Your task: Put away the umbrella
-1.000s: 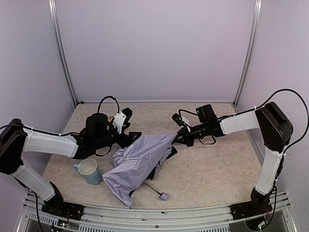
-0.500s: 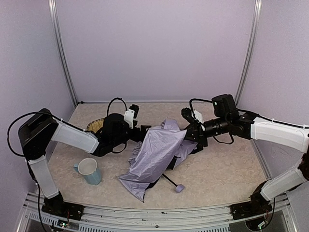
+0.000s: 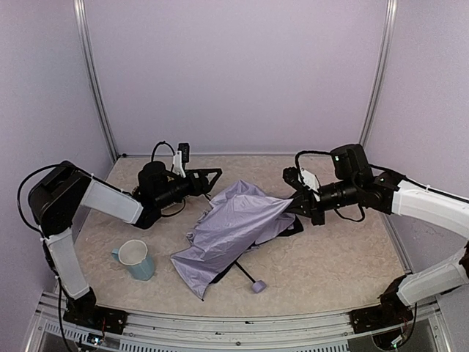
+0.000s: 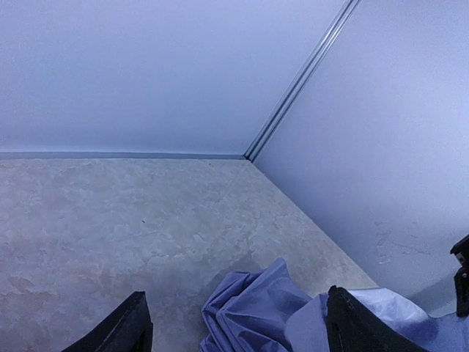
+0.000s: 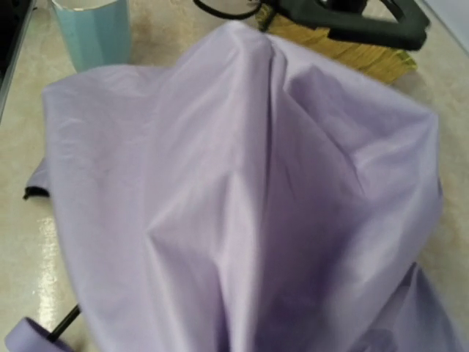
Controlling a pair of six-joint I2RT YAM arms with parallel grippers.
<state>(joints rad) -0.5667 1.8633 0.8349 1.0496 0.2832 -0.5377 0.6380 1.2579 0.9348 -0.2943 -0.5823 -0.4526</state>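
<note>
The umbrella point(image 3: 231, 227) lies half collapsed at mid table, lavender fabric up, with its thin black shaft point(image 3: 244, 273) and lavender handle knob point(image 3: 258, 286) pointing to the near edge. My right gripper point(image 3: 294, 206) is at the fabric's right edge and holds it bunched and slightly raised. In the right wrist view the fabric point(image 5: 242, 191) fills the frame and hides the fingers. My left gripper point(image 3: 211, 180) is open, just left of and behind the fabric, not touching it. In the left wrist view the fabric point(image 4: 256, 312) lies between its wide-apart fingertips point(image 4: 121, 330).
A pale teal mug point(image 3: 135, 259) stands near the front left, also in the right wrist view point(image 5: 91, 29). A yellow woven thing point(image 5: 352, 59) lies under the left arm. Pale walls and metal corner posts point(image 3: 95, 88) close in the table.
The left gripper has drawn back to the rear left, away from the fabric. The umbrella has shifted a little left, its handle knob too. The right gripper moved slightly right.
</note>
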